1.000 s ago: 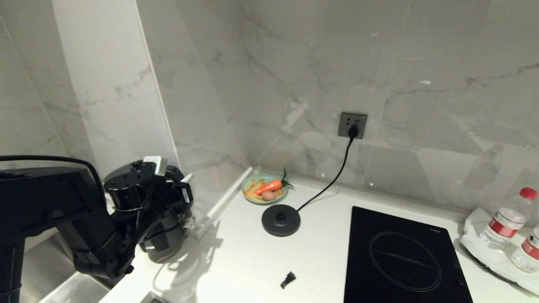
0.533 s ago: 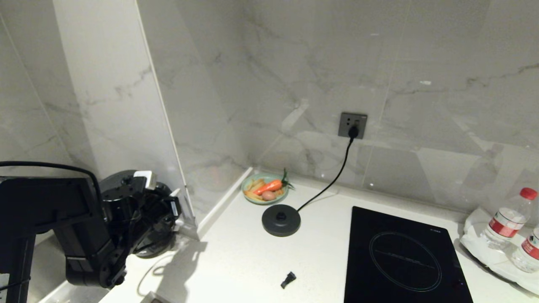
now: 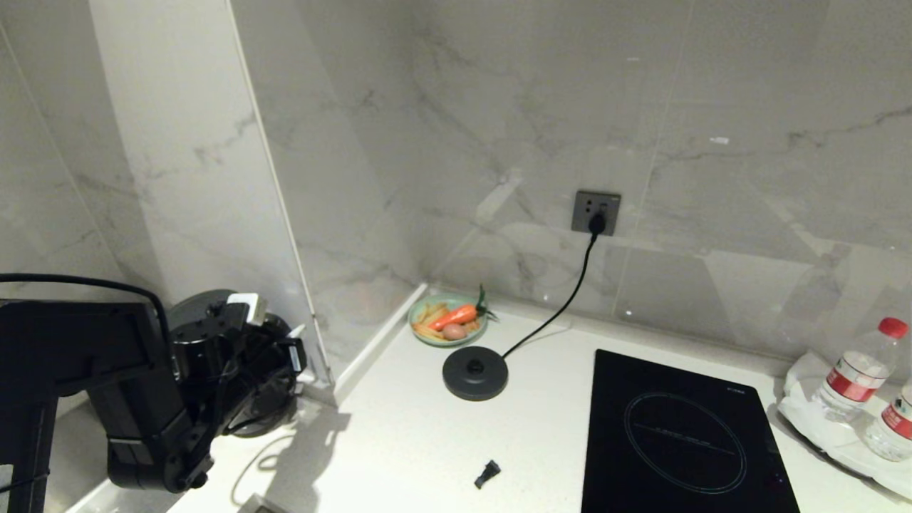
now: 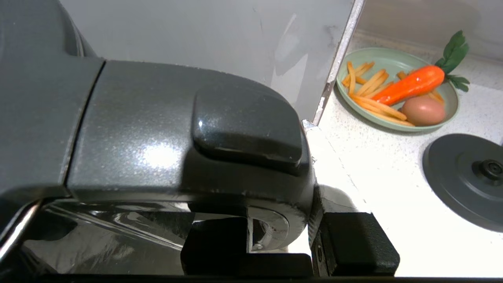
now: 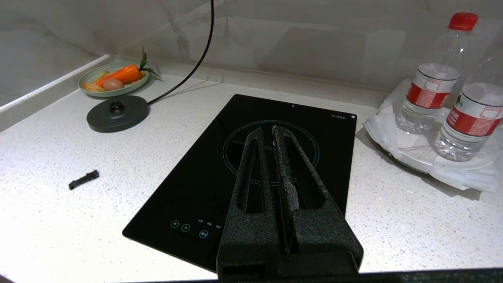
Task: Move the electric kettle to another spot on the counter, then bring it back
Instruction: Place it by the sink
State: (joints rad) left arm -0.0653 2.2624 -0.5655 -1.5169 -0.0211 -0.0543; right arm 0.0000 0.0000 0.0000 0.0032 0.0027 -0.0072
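A: At the far left end of the counter, beside the wall corner, stands the electric kettle, off its base disc. The left gripper is clamped on the kettle's handle, one finger on each side.

B: And the right gripper?

A: It hangs above the cooktop, fingers pressed together, holding nothing. A green plate with a carrot sits behind the disc; two water bottles stand on a tray.
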